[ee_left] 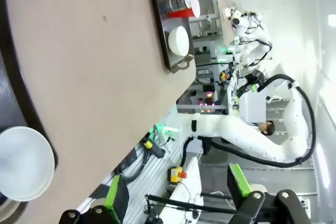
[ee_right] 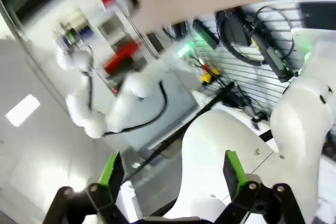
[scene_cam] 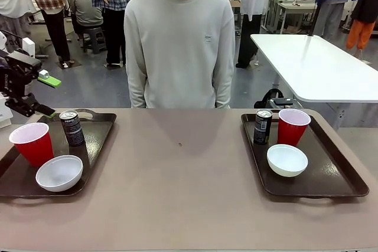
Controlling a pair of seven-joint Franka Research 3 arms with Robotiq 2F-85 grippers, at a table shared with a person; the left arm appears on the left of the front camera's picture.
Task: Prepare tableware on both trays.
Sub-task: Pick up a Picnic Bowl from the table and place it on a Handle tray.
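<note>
Two dark brown trays lie on the table. The left tray [scene_cam: 97, 140] holds a red cup [scene_cam: 32, 143], a white bowl [scene_cam: 59, 172] and a black can [scene_cam: 72, 128]. On the right tray [scene_cam: 331, 175] stand a black can [scene_cam: 262, 127], a red cup [scene_cam: 293, 126] and a white bowl [scene_cam: 287, 160]. My left gripper [scene_cam: 48, 95] hovers open and empty high above the left tray's far left corner. In the left wrist view its green-padded gripper [ee_left: 176, 190] is open, with the near bowl [ee_left: 23, 163] low left and the other tray [ee_left: 160, 19] far off. My right gripper [ee_right: 173, 174] is open, holding nothing.
A person in a light grey sweatshirt [scene_cam: 180, 45] stands at the table's far edge, hands hidden. The tan tabletop [scene_cam: 180, 169] between the trays is bare. A white table [scene_cam: 319, 66] stands behind at right. The right wrist view looks at a white arm [ee_right: 226, 145].
</note>
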